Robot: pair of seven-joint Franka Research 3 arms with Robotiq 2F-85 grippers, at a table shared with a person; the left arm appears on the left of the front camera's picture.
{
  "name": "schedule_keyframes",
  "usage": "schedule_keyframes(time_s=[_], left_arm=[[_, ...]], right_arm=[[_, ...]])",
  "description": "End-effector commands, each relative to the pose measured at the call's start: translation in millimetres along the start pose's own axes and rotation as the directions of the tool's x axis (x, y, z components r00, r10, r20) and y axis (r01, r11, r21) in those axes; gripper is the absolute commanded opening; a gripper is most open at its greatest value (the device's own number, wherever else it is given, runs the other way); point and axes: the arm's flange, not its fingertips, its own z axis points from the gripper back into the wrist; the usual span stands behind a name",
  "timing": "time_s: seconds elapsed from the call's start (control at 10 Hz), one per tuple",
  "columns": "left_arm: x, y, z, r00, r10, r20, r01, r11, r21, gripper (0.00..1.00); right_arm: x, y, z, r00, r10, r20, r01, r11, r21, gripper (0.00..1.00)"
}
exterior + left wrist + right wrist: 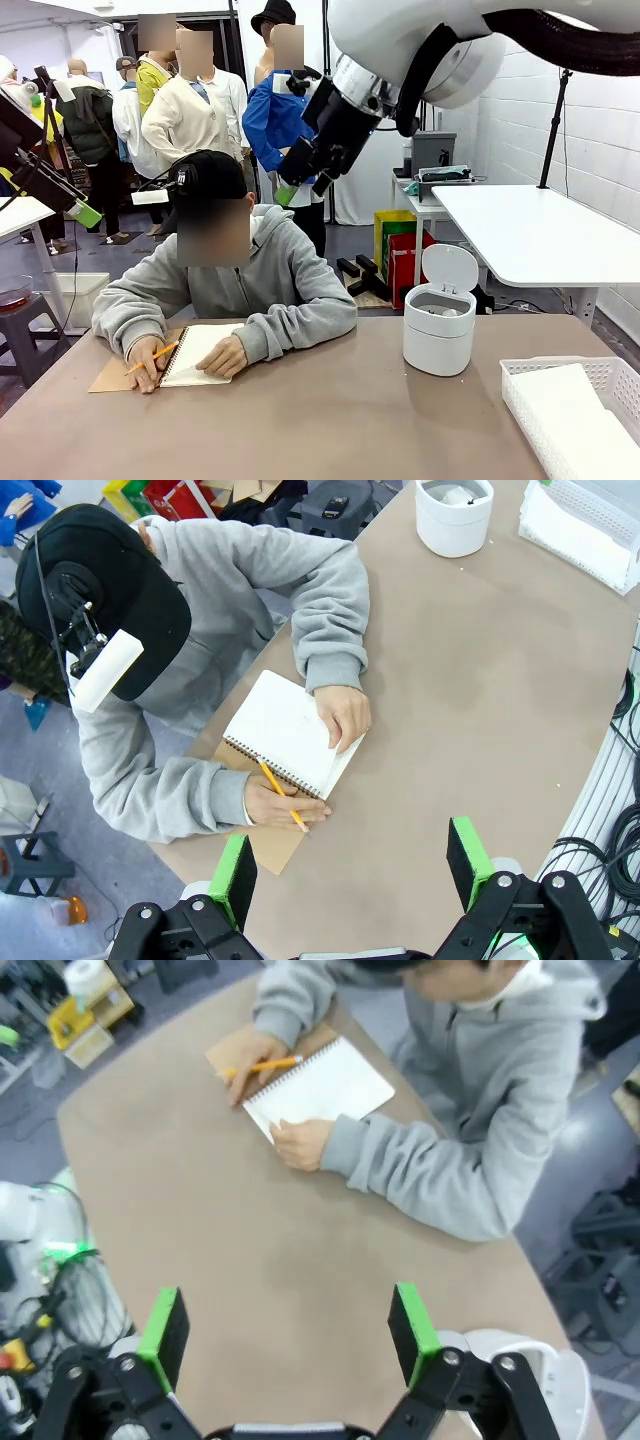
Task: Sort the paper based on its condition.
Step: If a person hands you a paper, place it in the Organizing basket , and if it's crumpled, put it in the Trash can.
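Green pads of the left tool (350, 860) rise from the bottom edge of the left wrist view, spread wide with nothing between them. The right tool (288, 1322) stands likewise spread and empty at the bottom of its own view, high over bare counter (250, 1210).

Outward from both lies a notebook (290, 730). One hand (270, 805) holds a pencil (272, 778) over it; the other hand (345, 715) flattens the open white page, which is bound at the spiral. That page's long axis runs along the spiral, upper left to lower right in the left wrist view.

Loose paper (565, 400) seems to lie flat in the lattice basket (520, 366) at the lower right of the front view, its long axis along the basket and pointing toward that corner. A white bin (438, 330), lid up, stands just left of it.

Risks, as I judge them: no loose sheet lies on the open counter, so a descent now would meet hands and pencil. A thin flat sheet offers the pads little edge. Pinching could crease a good sheet and spoil the condition being sorted, or send it to the wrong container.
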Motion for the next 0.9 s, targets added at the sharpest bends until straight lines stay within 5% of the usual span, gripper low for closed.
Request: schedule_keyframes(time_s=[0.0,0.8], left_arm=[[-0.4,-0.2,0.1,1.0,0.001,-0.001,-0.001,1.0,0.002,1.0],[-0.4,-0.2,0.1,1.0,0.001,-0.001,-0.001,1.0,0.002,1.0]], right_arm=[[13.1,0.2,1.3,1.0,0.002,-0.021,-0.002,1.0,-0.018,1.0],[12.7,1.9,5.8,1.0,0.02,0.005,-0.02,1.0,-0.015,1.0]])
